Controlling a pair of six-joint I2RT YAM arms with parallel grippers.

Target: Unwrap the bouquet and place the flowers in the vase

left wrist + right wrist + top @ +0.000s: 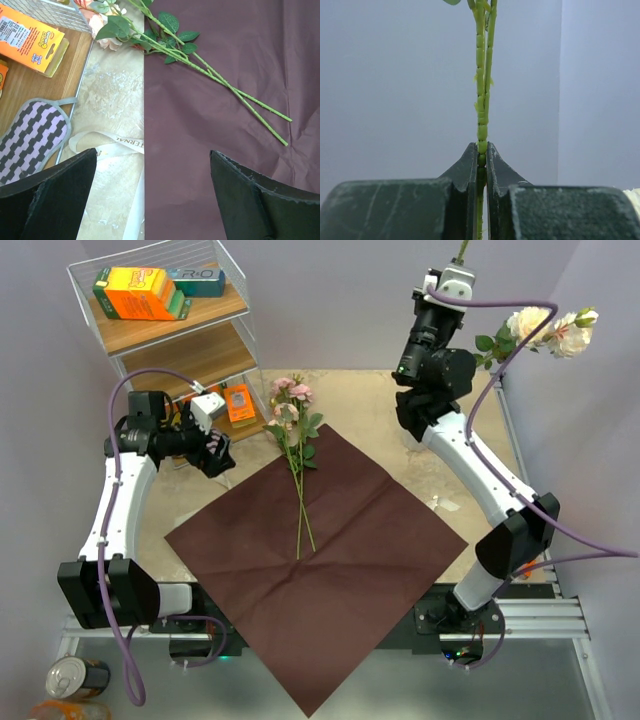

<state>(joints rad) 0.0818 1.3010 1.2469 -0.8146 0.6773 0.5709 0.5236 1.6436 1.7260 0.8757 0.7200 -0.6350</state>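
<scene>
The top camera looks steeply down from behind the arm bases (450, 618) over the whole tabletop (370, 400). The left wrist camera hangs close above maroon paper (225, 75) and stems (240, 95), shared with it. The right wrist camera faces wall (395, 90).

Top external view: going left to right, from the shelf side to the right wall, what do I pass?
Orange box on the wire shelf → open left tool → loose pink roses → right arm, a stem clamped in its shut tool → cream roses.
</scene>
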